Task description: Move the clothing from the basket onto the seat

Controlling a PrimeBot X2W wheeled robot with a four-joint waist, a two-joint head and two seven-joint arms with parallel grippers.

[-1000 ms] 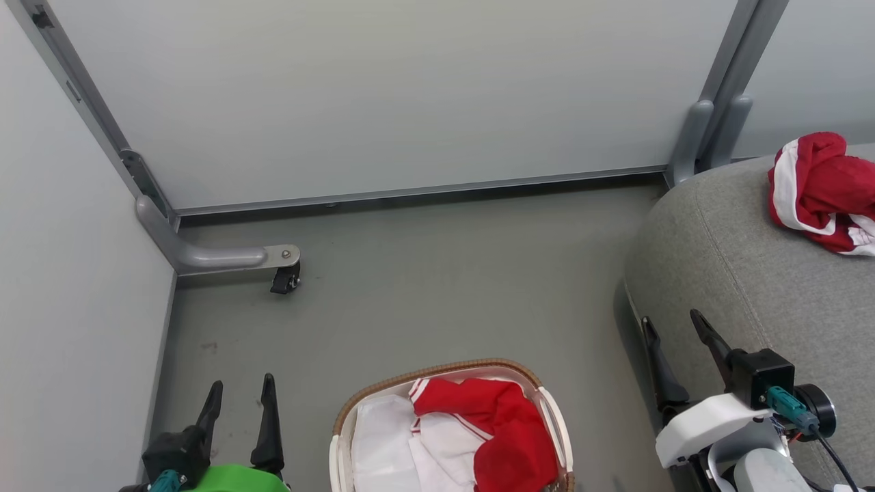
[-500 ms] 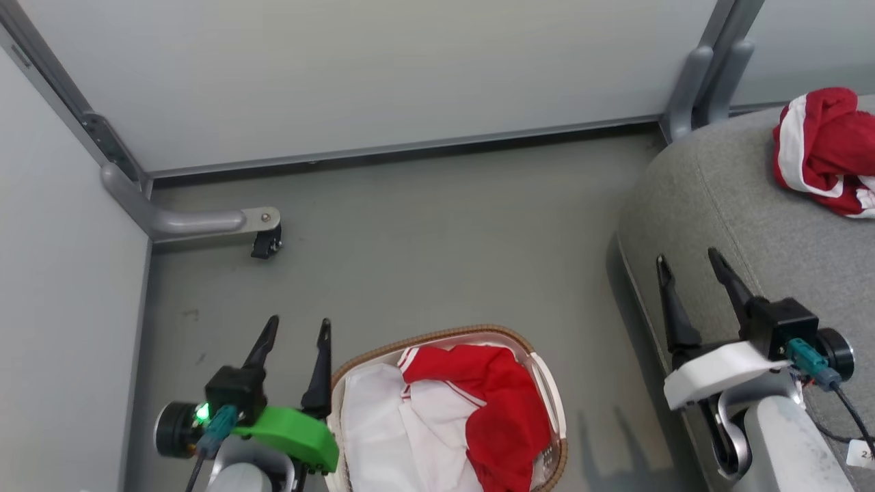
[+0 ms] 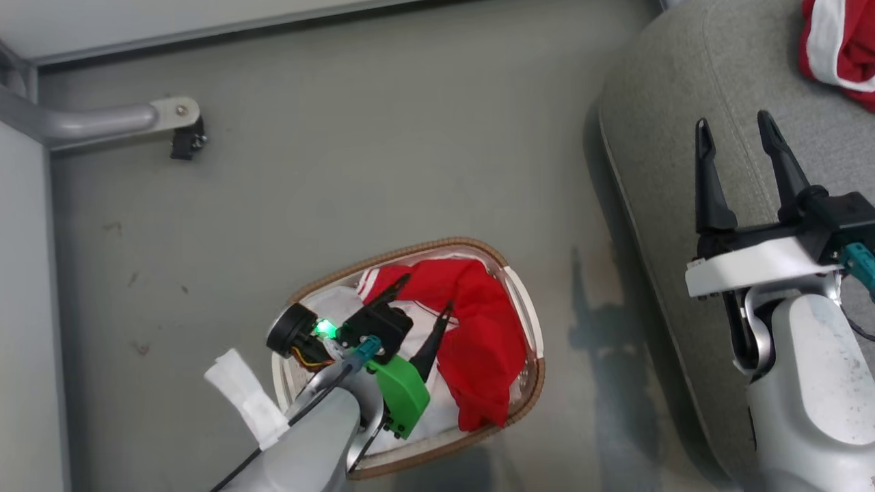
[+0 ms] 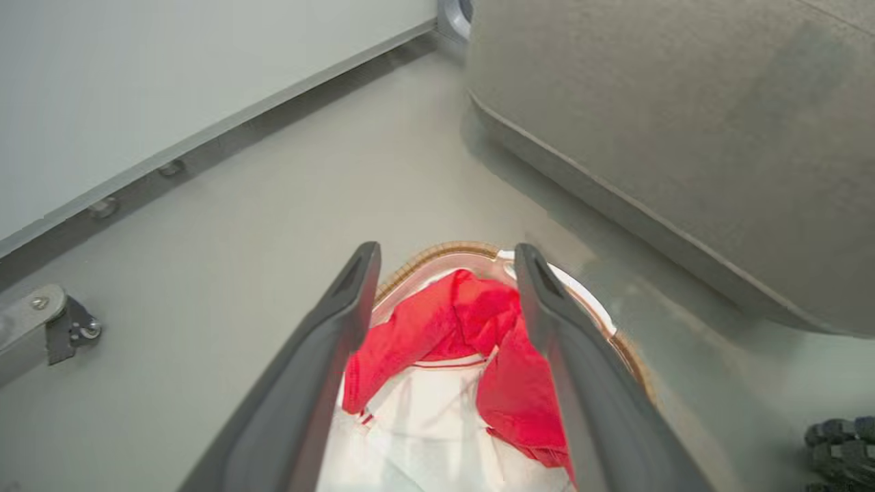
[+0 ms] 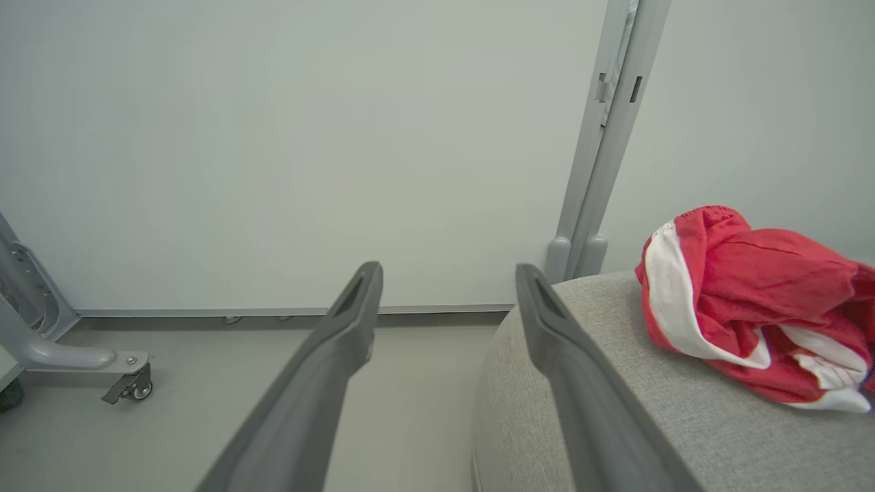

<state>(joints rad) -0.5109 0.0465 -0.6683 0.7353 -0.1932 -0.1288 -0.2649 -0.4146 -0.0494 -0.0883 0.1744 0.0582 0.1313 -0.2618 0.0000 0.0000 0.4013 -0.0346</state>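
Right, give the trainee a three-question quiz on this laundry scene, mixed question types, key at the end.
1. True or false: the left gripper is shut on the red garment in the basket.
2. Where is the right gripper? A at the edge of the seat; B inside the basket; C on the floor.
3. Fill in: a second red garment lies on the ____.
Key: 1 false; 2 A; 3 seat.

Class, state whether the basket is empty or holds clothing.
Not empty: red clothing lies inside the basket, on white fabric, beneath the open left gripper.
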